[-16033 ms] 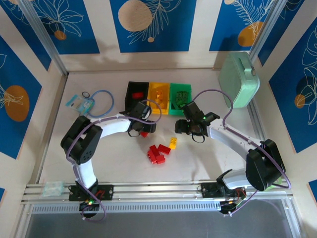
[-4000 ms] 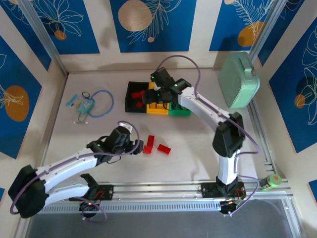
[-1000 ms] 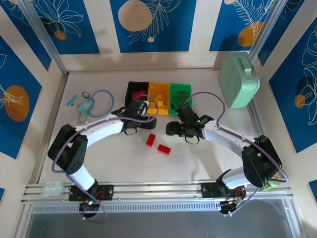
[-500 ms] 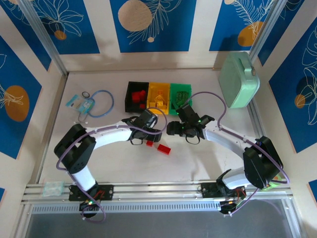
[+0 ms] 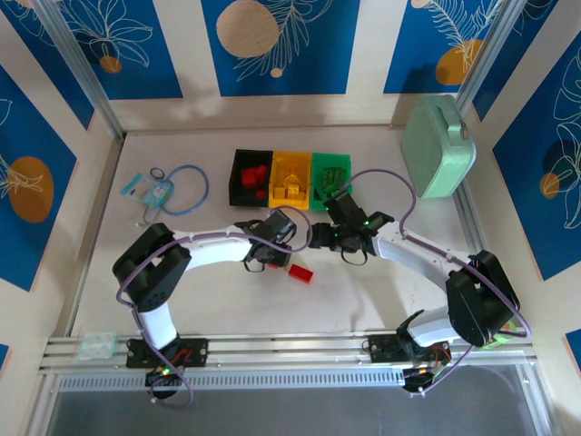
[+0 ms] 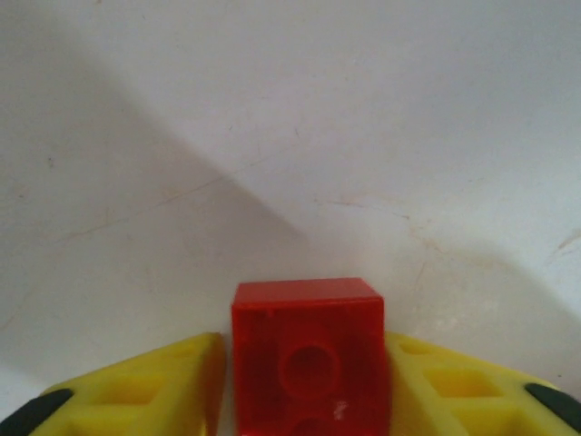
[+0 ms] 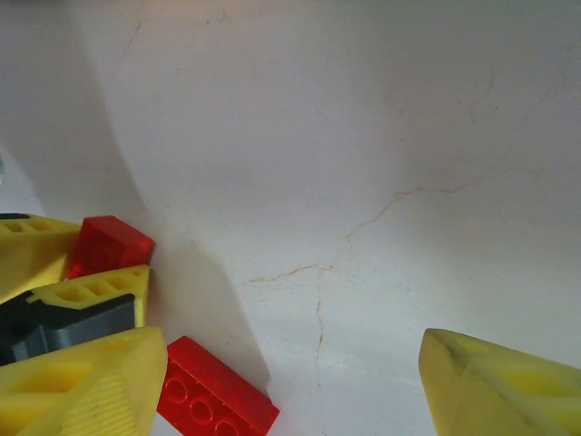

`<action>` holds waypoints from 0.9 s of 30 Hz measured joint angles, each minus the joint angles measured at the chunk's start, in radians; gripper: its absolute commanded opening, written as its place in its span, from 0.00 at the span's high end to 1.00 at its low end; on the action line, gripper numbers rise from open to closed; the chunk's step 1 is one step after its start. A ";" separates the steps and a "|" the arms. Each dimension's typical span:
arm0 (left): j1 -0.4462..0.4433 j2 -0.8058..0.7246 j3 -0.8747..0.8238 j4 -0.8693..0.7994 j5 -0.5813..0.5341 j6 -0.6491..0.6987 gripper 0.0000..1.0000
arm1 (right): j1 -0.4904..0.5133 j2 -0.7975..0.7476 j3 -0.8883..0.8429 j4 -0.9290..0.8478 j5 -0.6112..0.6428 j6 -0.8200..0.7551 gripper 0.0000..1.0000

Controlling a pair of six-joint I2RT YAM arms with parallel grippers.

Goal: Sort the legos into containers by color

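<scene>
Two red legos are out on the table point(image 5: 236, 309), Mira. The one that matters, the red lego point(image 6: 307, 359) about to be gripped, sits right between the yellow fingers point(image 6: 136, 395) of the left gripper point(image 5: 270, 257). Both fingers are closing in on its sides, so that's not a pinch yet, with the jaws still a little wider than the brick.

Agreed, Jon. The fingers are lined up with the flat sides, square on, so I'd say it shouldn't twist out on the lift. The brick is still on the table, not yet lifted.

And its neighbour, the loose red lego point(image 5: 300, 272), lies just beside it, apart and untouched.

That's what the right gripper point(image 7: 290, 345) is there for, I reckon. Its jaws are wide with nothing in them, and it hovers near that loose brick, close by the left one's fingers.

Where do they go? There's no red bin: it's black bin point(image 5: 236, 182), yellow bin point(image 5: 292, 154) and green bin point(image 5: 331, 156), side by side at the back.

Red pieces already lie in the black one and yellow in the yellow. Green is in the green, as far as I can make out. So black is red's home.

Nearly sorted, then, by my reckoning. The thing to watch is crowding, with two grippers over one small patch.
</scene>
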 measured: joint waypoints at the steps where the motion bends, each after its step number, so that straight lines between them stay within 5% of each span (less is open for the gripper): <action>1: 0.000 0.000 0.000 -0.005 -0.006 -0.001 0.64 | -0.002 -0.002 -0.004 0.001 0.000 0.001 0.26; 9: 0.037 -0.034 0.014 -0.022 -0.035 0.003 0.69 | -0.013 -0.011 -0.018 0.009 0.000 0.001 0.26; 19: 0.313 -0.141 0.111 0.003 0.045 0.023 0.69 | -0.013 -0.023 -0.032 0.017 -0.001 0.001 0.27; 27: 0.428 -0.005 0.372 -0.006 0.075 0.078 0.67 | 0.001 -0.034 -0.051 0.019 -0.001 0.009 0.27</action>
